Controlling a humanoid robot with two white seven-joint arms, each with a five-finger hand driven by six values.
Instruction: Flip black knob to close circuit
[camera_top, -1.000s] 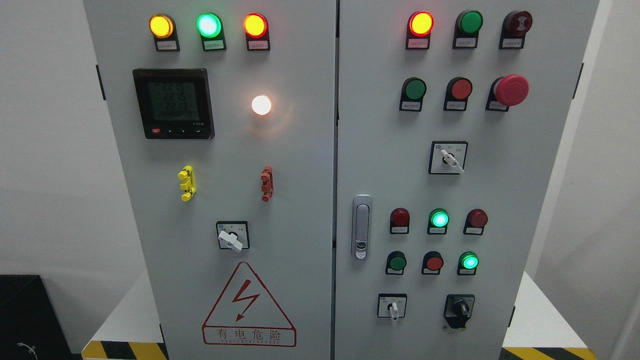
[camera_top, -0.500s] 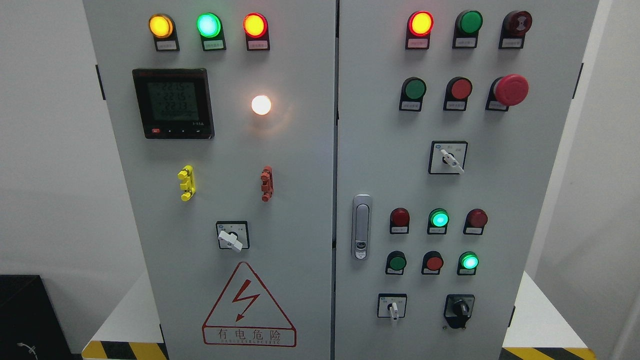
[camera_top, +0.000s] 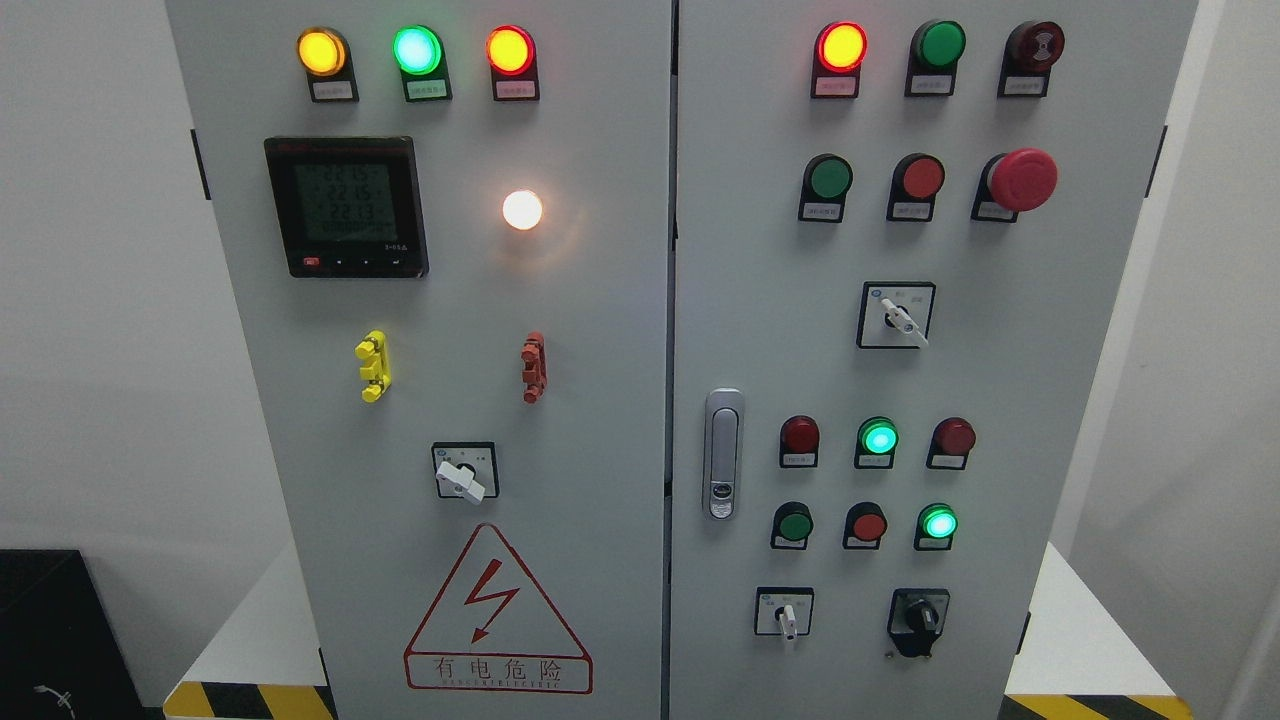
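**Black knob untouched at the cabinet's lower right**

A smooth grey metal cabinet with two doors fills the view. Neither robot hand is in view, so their state cannot be told. A red-edged triangular warning sign reads "有电危险". The square digital meter shows rows of digits. The black knob sits low on the right door, beside a white-handled switch.

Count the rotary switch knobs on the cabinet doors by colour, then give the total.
white knobs: 3
black knob: 1
Total: 4
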